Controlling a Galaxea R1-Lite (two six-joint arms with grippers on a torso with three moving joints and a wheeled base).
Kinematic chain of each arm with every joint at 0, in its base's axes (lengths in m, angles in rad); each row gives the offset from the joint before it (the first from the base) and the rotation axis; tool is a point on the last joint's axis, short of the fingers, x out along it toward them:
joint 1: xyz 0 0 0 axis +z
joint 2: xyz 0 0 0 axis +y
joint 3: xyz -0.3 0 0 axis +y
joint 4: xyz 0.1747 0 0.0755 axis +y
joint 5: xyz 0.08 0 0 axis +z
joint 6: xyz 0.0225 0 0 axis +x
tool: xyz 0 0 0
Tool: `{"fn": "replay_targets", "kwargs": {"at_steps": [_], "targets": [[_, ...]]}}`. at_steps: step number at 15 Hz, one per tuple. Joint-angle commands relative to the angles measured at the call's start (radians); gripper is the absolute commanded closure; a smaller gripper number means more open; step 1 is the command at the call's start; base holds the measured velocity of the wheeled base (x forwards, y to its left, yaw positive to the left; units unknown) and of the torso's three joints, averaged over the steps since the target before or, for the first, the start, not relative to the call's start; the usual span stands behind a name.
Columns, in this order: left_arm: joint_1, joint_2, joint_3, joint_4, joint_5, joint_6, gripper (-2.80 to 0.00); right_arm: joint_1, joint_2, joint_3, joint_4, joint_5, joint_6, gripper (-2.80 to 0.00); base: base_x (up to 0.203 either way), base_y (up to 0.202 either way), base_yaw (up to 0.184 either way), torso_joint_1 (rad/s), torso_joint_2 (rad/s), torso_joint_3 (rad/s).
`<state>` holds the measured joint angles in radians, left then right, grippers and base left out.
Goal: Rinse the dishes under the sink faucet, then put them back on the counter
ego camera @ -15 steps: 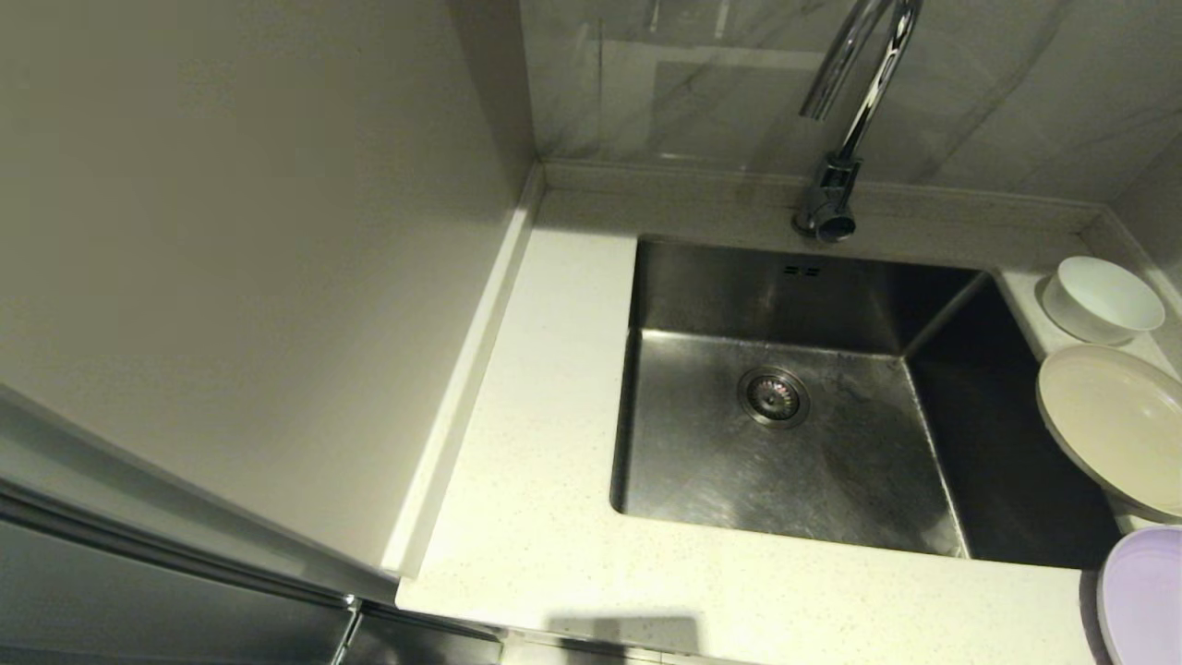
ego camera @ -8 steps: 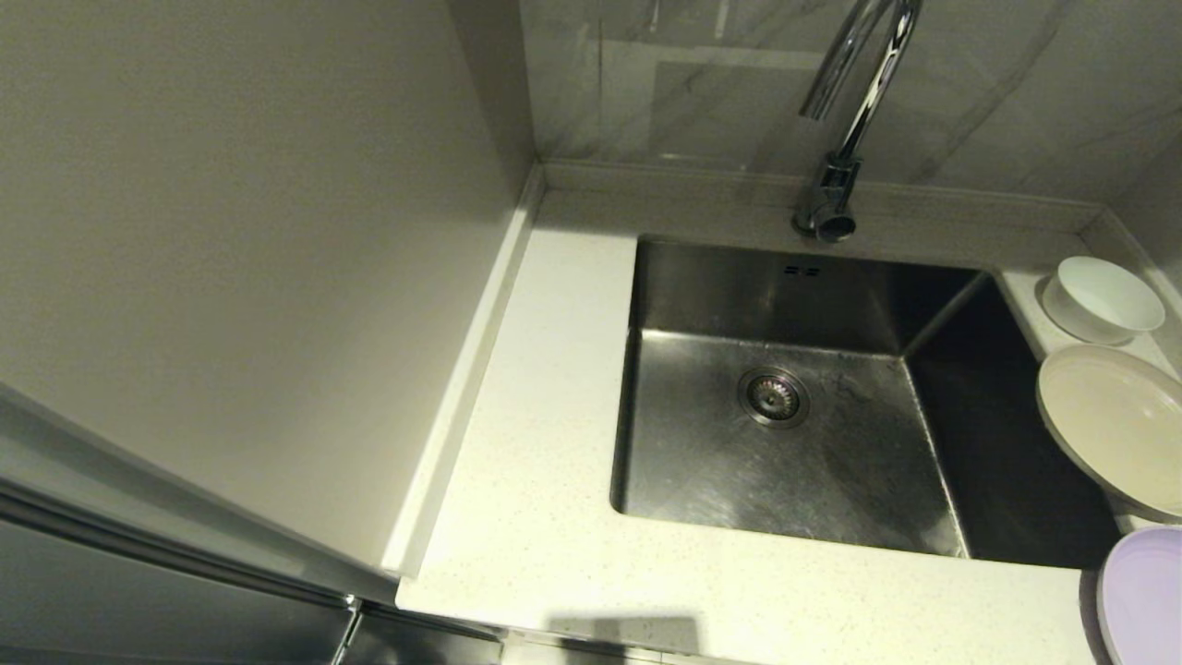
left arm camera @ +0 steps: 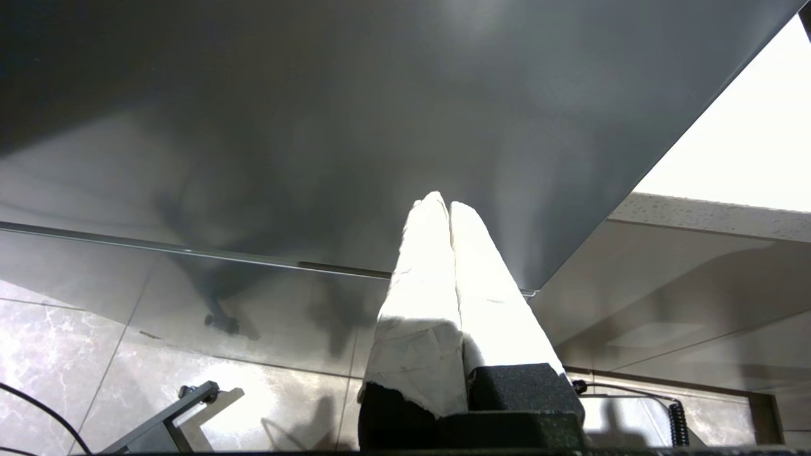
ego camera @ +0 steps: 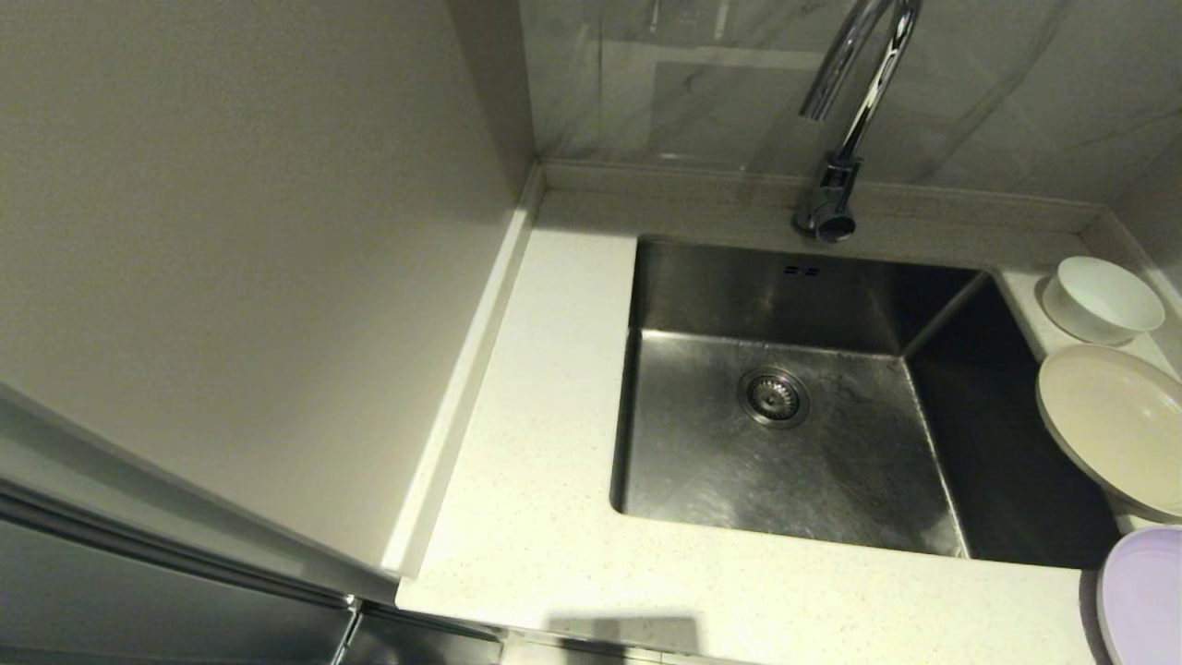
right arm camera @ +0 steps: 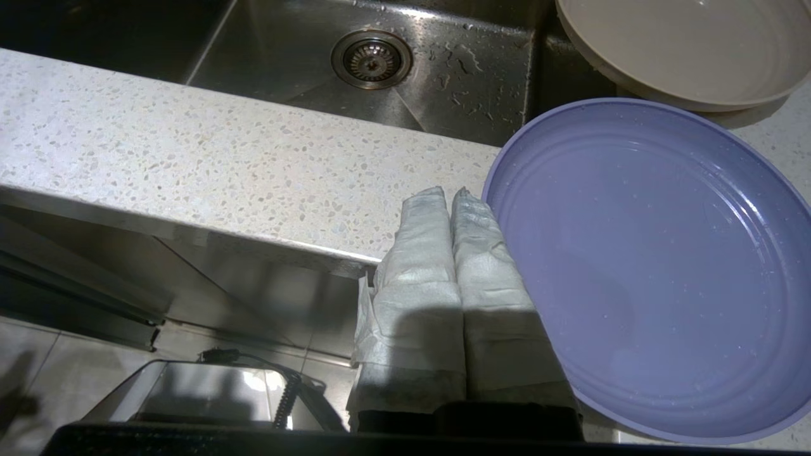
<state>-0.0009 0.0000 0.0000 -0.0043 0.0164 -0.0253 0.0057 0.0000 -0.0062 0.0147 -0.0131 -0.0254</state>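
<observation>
Three dishes along the counter [ego camera: 554, 517] at 3 o'clock of the sink [ego camera: 785, 462], all out of the basin: small white bowl [ego camera: 1103, 297] at the back, beige plate [ego camera: 1113, 425] next with its rim poking over the sink edge, purple plate [ego camera: 1145, 596] nearest, down at 5 o'clock. Shiny faucet [ego camera: 845, 120] up at 12 o'clock, round drain [ego camera: 774, 397] in the wet sink floor. Right gripper [right arm camera: 447, 193] low by the counter front just beside the purple plate, fingers pressed together on nothing; left gripper [left arm camera: 441, 202] parked low by a grey cabinet panel [left arm camera: 317, 126], fingers pressed together too, holding nothing.
</observation>
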Motion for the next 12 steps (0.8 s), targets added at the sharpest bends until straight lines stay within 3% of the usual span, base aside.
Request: {"fn": "replay_targets", "kwargs": {"at_steps": [1, 12], "targets": [[0.001, -0.003, 0.000, 0.000, 0.000, -0.001, 0.00, 0.000, 0.002, 0.000, 0.002, -0.001, -0.001, 0.00, 0.000, 0.000, 0.000, 0.000, 0.00, 0.000], [0.001, -0.003, 0.000, 0.000, 0.000, -0.001, 0.00, 0.000, 0.002, 0.000, 0.002, -0.001, -0.001, 0.00, 0.000, 0.000, 0.000, 0.000, 0.00, 0.000]]}}
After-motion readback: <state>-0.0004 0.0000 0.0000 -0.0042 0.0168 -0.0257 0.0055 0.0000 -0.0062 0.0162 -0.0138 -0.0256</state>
